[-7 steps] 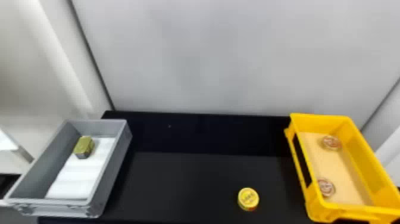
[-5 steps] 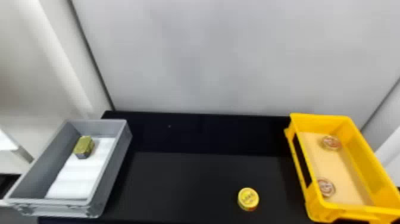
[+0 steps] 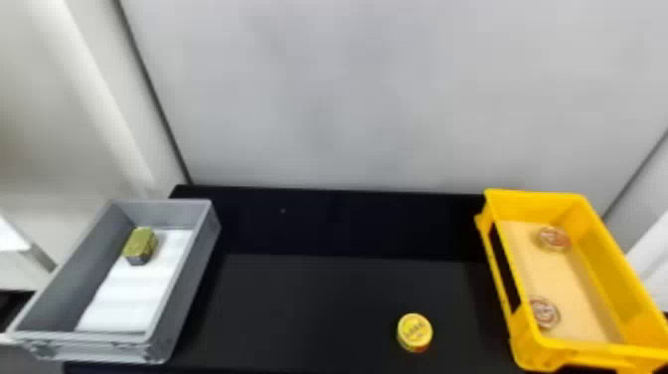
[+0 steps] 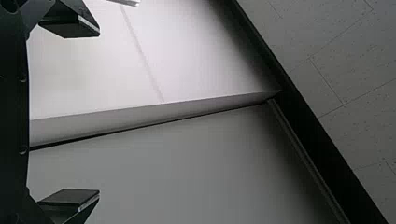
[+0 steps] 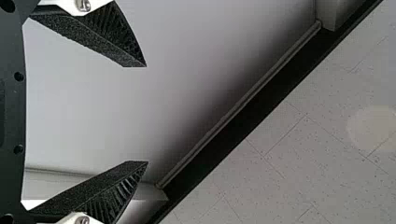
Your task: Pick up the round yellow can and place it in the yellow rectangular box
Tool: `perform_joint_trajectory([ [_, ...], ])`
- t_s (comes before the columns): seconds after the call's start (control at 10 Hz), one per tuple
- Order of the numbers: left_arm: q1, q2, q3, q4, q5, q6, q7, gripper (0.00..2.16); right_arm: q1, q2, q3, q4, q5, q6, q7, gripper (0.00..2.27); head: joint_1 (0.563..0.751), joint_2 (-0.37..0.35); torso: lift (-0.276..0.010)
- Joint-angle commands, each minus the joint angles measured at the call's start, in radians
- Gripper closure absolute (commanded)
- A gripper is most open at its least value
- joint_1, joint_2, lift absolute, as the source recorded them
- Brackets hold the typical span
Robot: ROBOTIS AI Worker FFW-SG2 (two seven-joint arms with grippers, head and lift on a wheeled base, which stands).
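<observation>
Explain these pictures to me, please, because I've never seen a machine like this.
This is a two-armed robot. Its head camera looks down at a black table. There, the round yellow can sits between a gray box on the left, containing a small block, and the yellow rectangular box on the right, containing two round items. The other two views come from cameras on the wrists: one shows the left gripper, the other the right gripper. Both have their fingers apart, with nothing held between them.
</observation>
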Motion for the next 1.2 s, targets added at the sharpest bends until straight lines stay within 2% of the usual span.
perform_joint_trajectory([
  [0.0,0.003,0.0,0.002,0.0,0.0,0.001,-0.001,0.07,-0.045,0.04,0.006,-0.008,-0.135,0.256,-0.03,0.0,0.694,0.054,-0.003],
  [0.1,0.003,0.0,0.0,0.0,0.0,0.003,-0.001,0.07,-0.079,0.06,-0.002,-0.007,-0.178,0.425,0.0,0.0,0.694,0.054,-0.003],
  [0.2,0.005,-0.002,-0.001,0.0,0.0,0.003,-0.001,0.07,-0.102,0.083,-0.014,0.004,-0.178,0.579,0.103,0.0,0.694,0.054,-0.003],
  [0.4,0.005,-0.003,-0.006,0.0,0.005,0.012,-0.001,0.07,-0.116,0.111,-0.02,0.081,-0.205,0.783,0.309,0.0,0.694,0.054,-0.003],
  [0.5,0.003,-0.005,-0.014,0.0,0.006,0.012,-0.001,0.07,-0.109,0.112,-0.016,0.121,-0.248,0.827,0.366,0.0,0.694,0.054,-0.003],
  [0.6,0.003,-0.006,-0.02,0.0,0.008,0.015,-0.001,0.07,-0.091,0.121,-0.017,0.174,-0.339,0.864,0.389,0.0,0.694,0.054,-0.003],
  [0.8,-0.008,-0.014,-0.035,0.006,0.012,0.021,-0.001,0.07,-0.004,0.149,-0.025,0.244,-0.459,0.846,0.392,0.0,0.694,0.054,-0.003],
  [1.1,-0.012,-0.029,-0.046,0.014,0.015,0.02,-0.001,0.07,0.15,0.195,-0.02,0.329,-0.483,0.815,0.433,0.01,0.694,0.054,-0.003],
])
